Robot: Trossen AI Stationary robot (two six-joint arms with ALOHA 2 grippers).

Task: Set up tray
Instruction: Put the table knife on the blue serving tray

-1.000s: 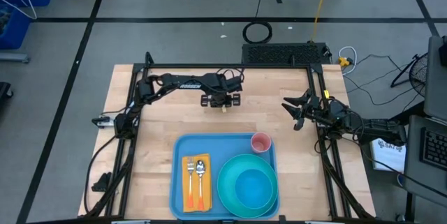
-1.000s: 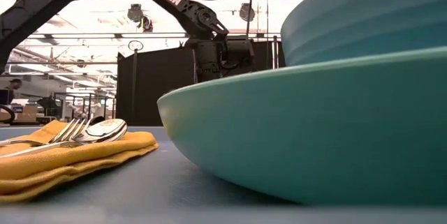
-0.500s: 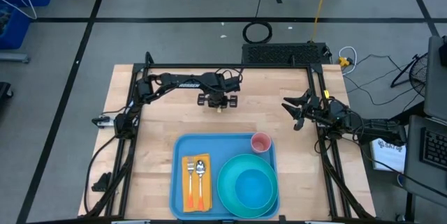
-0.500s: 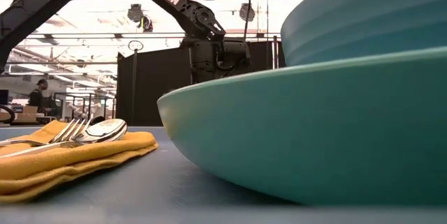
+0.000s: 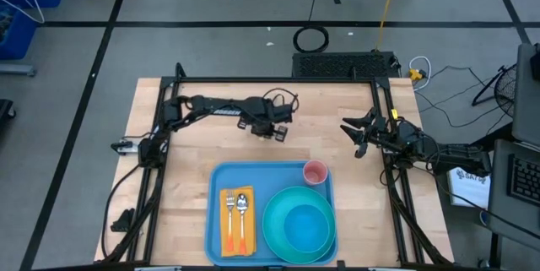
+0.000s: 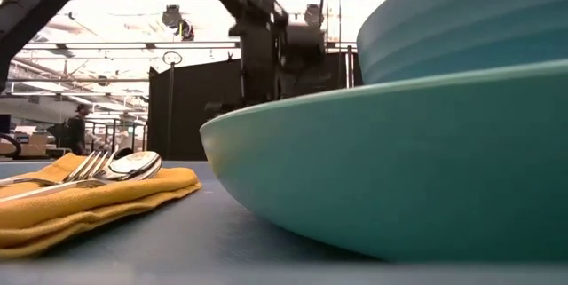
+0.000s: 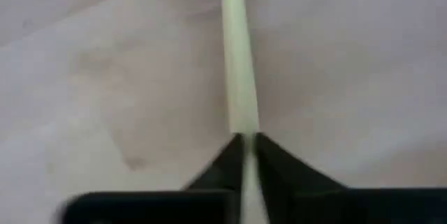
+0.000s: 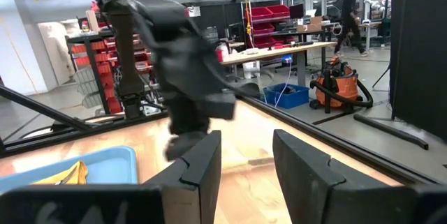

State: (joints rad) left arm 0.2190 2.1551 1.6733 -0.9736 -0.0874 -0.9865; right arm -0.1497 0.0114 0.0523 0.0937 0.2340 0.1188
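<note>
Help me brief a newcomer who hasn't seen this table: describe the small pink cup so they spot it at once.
Start at the light-blue tray on the near half of the wooden table. Go to the tray's far right corner, just beyond the rim of the big teal plate that holds a bowl. The pink cup stands there, open side up: the only pink, and the smallest round thing on the tray.
</note>
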